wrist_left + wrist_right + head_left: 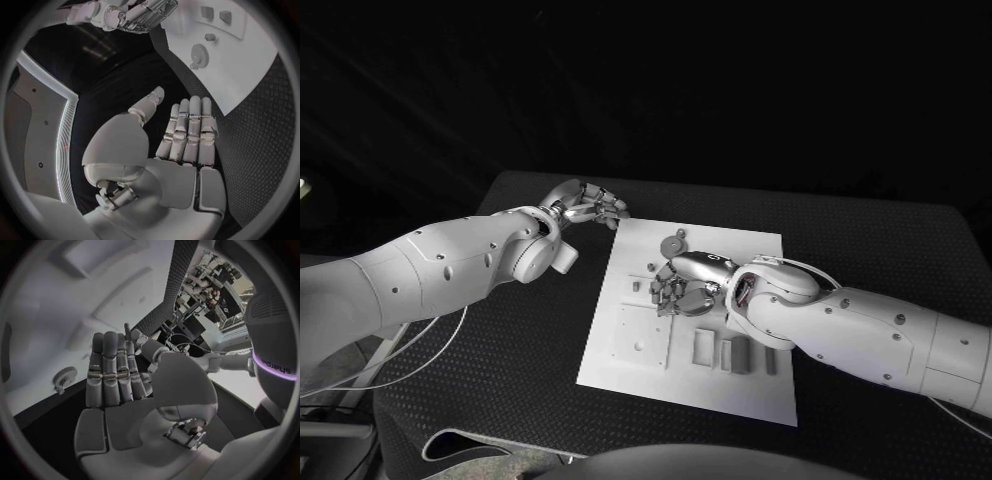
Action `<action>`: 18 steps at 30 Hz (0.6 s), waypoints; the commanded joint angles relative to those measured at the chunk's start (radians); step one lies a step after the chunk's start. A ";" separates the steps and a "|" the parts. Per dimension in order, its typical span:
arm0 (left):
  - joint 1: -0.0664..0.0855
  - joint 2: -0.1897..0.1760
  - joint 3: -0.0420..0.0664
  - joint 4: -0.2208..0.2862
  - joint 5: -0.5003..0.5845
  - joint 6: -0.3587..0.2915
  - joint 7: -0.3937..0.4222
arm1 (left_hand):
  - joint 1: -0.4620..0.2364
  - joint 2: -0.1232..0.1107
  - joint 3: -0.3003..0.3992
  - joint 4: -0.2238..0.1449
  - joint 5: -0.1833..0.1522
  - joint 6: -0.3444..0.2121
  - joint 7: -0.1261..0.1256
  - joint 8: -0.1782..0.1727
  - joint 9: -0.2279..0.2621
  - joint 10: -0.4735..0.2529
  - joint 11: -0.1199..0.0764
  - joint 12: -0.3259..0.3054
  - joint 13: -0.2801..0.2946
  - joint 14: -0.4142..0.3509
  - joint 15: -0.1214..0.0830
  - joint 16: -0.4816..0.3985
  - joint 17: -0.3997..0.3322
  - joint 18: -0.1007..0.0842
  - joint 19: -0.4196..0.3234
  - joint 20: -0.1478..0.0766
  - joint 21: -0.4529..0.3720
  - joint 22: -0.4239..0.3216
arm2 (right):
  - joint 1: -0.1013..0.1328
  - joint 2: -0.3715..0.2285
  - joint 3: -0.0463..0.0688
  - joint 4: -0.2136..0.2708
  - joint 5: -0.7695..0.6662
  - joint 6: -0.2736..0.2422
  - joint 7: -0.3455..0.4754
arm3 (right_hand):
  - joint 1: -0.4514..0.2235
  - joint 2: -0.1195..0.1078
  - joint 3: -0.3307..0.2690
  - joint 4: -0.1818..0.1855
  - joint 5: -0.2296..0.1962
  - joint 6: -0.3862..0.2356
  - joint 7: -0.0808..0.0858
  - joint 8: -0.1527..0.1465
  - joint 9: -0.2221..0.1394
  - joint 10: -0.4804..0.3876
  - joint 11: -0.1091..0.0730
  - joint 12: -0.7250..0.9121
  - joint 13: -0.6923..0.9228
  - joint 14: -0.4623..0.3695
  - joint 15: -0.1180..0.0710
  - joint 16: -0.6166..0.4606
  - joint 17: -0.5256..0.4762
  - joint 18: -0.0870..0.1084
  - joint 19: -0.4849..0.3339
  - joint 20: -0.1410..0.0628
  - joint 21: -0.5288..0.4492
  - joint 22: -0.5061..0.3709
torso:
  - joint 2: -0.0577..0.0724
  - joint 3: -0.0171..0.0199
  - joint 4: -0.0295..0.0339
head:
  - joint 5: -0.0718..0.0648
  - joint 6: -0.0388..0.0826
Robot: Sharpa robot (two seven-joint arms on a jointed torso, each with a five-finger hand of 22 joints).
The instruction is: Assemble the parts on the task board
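The right hand [687, 285] hangs low over the middle of the task board [733, 400], fingers straight and side by side, probably something in them; grey parts [727, 352] lie just beside it. The left hand [589, 204] hovers off the board's far corner over bare black table [516, 350], fingers apart and empty. On the robot's body a word shows: sharpa.

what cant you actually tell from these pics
- Head view: the right hand covers the middle of the white board, hiding the parts beneath it and whether it holds one.
- Right wrist view: its fingers screen what lies past them.
- Head view: grey parts are too small to identify.
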 commanded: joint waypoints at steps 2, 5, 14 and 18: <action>0.003 0.003 0.001 0.002 0.008 0.003 0.006 | -0.003 0.004 -0.006 0.001 0.003 -0.007 0.001 0.002 -0.002 -0.009 0.000 0.000 -0.001 0.003 0.004 -0.007 0.002 0.011 0.005 0.004 0.002 -0.001 | -0.002 0.006 -0.005 -0.002 -0.053 0.040 -0.022 | 0.004 0.006 0.003 -0.001 0.003 -0.005 0.001 -0.001 0.001 0.001 0.001 -0.006 0.001 0.002 -0.004 0.004 0.002 0.006 0.005 -0.001 0.006 0.025 | -0.001 0.0002 -0.0010 | 0.002 -0.005; 0.003 0.004 0.001 0.002 0.008 0.003 0.006 | -0.003 0.003 -0.006 0.001 0.003 -0.008 0.001 0.002 -0.002 -0.009 0.000 0.000 -0.001 0.003 0.004 -0.008 0.002 0.011 0.005 0.004 0.002 -0.002 | -0.003 0.010 -0.010 -0.005 -0.054 0.042 -0.023 | 0.004 0.006 0.003 -0.001 0.003 -0.005 0.001 -0.001 0.001 0.001 0.001 -0.006 0.002 0.002 -0.004 0.005 0.002 0.006 0.005 -0.001 0.006 0.025 | -0.001 0.0007 -0.0010 | 0.004 -0.008; 0.003 0.008 0.000 0.001 0.008 0.007 0.007 | -0.003 0.004 -0.006 0.001 0.003 -0.008 0.001 0.002 -0.002 -0.010 0.000 0.000 -0.001 0.003 0.004 -0.009 0.003 0.012 0.006 0.004 0.002 -0.003 | -0.007 0.020 -0.013 -0.009 -0.052 0.047 -0.024 | 0.003 0.006 0.002 0.000 0.003 -0.005 0.001 -0.001 0.002 0.002 0.001 -0.006 0.002 0.002 -0.005 0.005 0.003 0.006 0.005 -0.001 0.007 0.025 | -0.003 -0.0002 -0.0023 | 0.006 -0.013; 0.003 0.009 0.000 0.001 0.008 0.007 0.007 | -0.004 0.004 -0.006 0.001 0.003 -0.008 0.001 0.002 -0.002 -0.010 0.000 0.000 -0.001 0.002 0.004 -0.009 0.003 0.012 0.006 0.005 0.002 -0.003 | -0.007 0.024 -0.014 -0.014 -0.056 0.047 -0.024 | 0.003 0.007 0.002 -0.001 0.003 -0.005 0.001 -0.001 0.002 0.002 0.001 -0.007 0.002 0.002 -0.005 0.005 0.003 0.006 0.005 -0.001 0.007 0.025 | -0.002 0.0001 -0.0007 | 0.005 -0.013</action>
